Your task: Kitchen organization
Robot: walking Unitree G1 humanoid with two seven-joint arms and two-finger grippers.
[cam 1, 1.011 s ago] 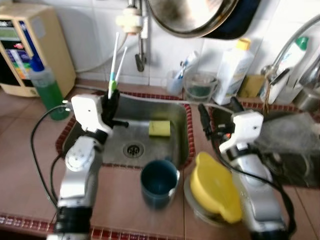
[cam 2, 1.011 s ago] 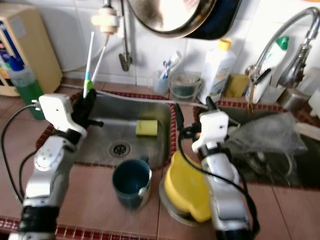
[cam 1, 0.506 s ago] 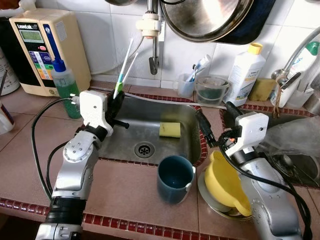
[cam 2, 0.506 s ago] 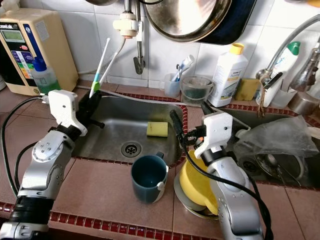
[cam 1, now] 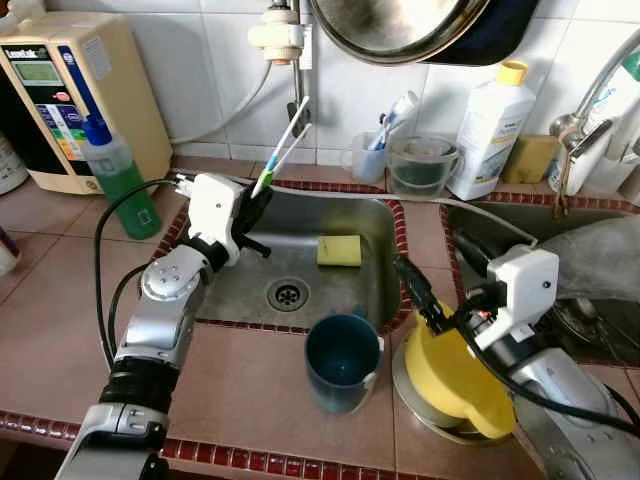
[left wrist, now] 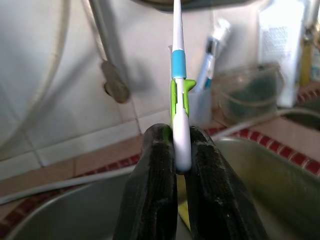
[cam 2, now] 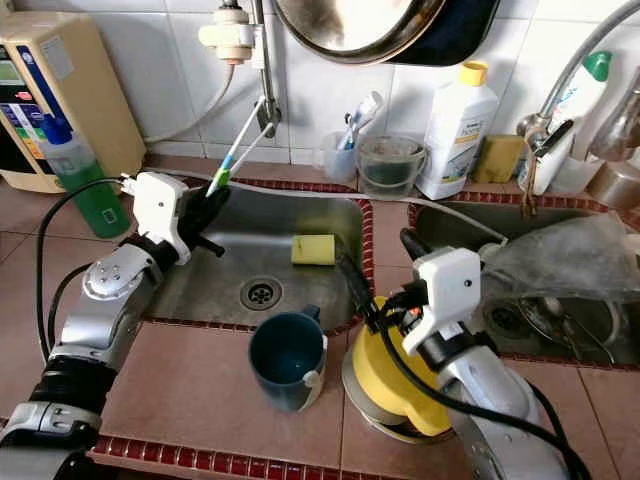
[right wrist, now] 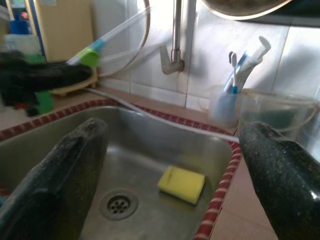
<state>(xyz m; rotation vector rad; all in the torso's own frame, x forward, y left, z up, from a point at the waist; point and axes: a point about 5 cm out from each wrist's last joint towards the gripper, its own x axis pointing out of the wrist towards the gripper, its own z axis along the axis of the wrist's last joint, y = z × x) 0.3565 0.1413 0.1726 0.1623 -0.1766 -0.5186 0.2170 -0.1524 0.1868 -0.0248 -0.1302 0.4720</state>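
Two sinks (cam 1: pixel 300 262) sit in a brown tiled counter (cam 1: pixel 240 400) edged in red, against a white tiled wall. The left gripper (left wrist: pixel 174 150) pinches a pair of training chopsticks above the left sink's rim. The right gripper (cam 1: pixel 432 283), fingers spread, hovers beside a yellow bowl (cam 1: pixel 450 375) and blue mug (cam 1: pixel 342 362).

left gripper (left wrist: pixel 175 150) | raised, fingers pinched together; right gripper (right wrist: pixel 170 165) | raised, fingers spread wide

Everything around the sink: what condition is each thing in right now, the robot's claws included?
Left gripper: shut on training chopsticks.
Right gripper: open, holding nothing.
Blue mug: upright on the counter.
Yellow sponge: lying in the sink.
Yellow bowl: upside down on a plate.
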